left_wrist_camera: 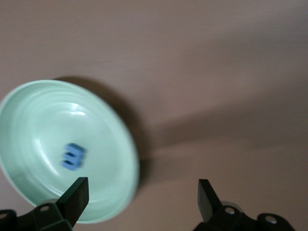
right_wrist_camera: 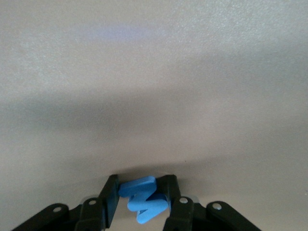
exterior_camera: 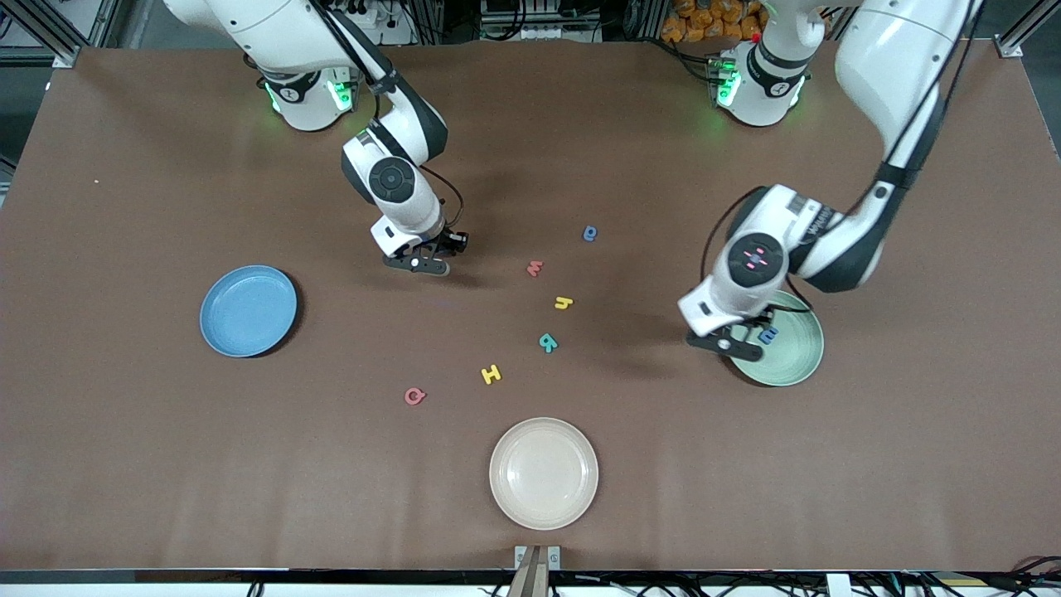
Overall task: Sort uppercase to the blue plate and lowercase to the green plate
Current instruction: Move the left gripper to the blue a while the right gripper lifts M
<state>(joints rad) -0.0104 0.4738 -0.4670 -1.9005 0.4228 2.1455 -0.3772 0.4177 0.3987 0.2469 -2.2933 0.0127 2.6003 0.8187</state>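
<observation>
My right gripper (exterior_camera: 419,265) is shut on the blue M (right_wrist_camera: 144,199) and holds it over bare table between the blue plate (exterior_camera: 249,311) and the loose letters. My left gripper (exterior_camera: 731,342) is open and empty over the rim of the green plate (exterior_camera: 797,352), which holds the blue m (exterior_camera: 768,334). On the table lie the blue a-like letter (exterior_camera: 589,234), red m (exterior_camera: 535,268), yellow h (exterior_camera: 564,303), teal R (exterior_camera: 548,342), yellow H (exterior_camera: 491,374) and red Q (exterior_camera: 414,396). The left wrist view shows the green plate (left_wrist_camera: 106,139) with the blue m (left_wrist_camera: 73,157).
A cream plate (exterior_camera: 543,473) sits near the table's front edge, nearer to the front camera than the loose letters. The blue plate holds nothing. Brown table surface surrounds everything.
</observation>
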